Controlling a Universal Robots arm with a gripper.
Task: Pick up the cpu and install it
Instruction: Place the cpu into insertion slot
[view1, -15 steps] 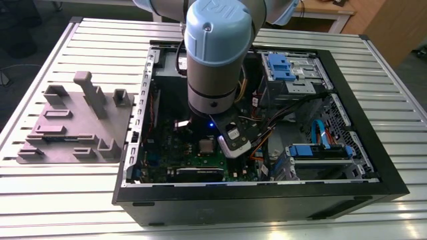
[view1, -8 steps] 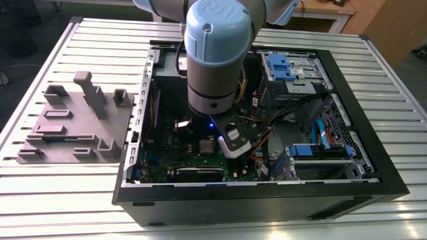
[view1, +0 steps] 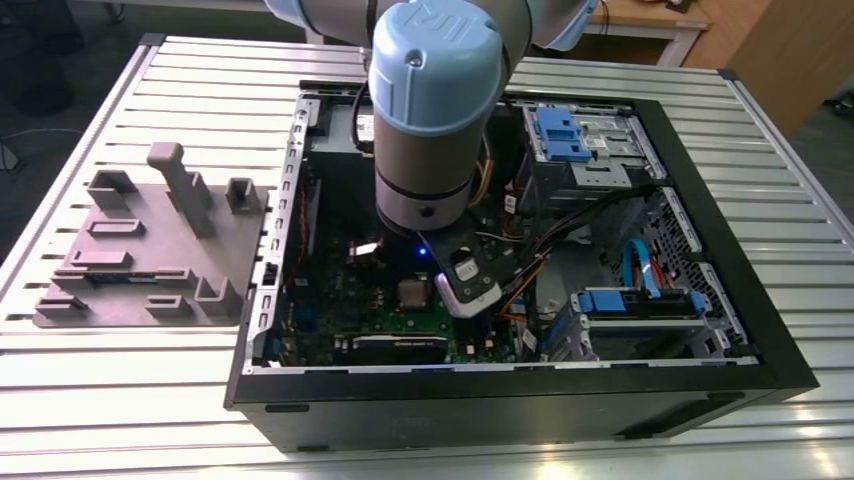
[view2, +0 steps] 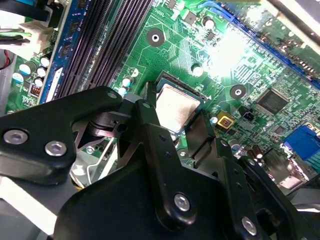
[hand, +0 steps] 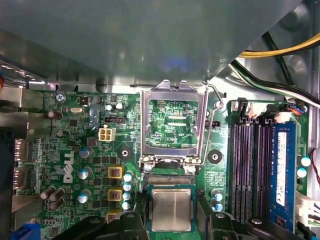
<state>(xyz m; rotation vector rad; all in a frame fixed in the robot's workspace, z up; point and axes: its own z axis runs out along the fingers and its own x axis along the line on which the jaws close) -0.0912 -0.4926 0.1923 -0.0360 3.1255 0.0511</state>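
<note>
Cpu (view2: 177, 107) between parted fingers (view2: 150, 127)

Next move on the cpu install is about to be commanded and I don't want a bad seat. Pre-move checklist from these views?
1. Load plate swung open, off the socket: ok.
2. cpu square to the socket outline in the first wrist view: ok.
3. Gripper centred on the cpu in both wrist views: ok.
4. Grip on the cpu, held or let go: held.
5. cpu fully seated and flat: not yet.
6. Cables off to the side of the socket: ok.
</note>
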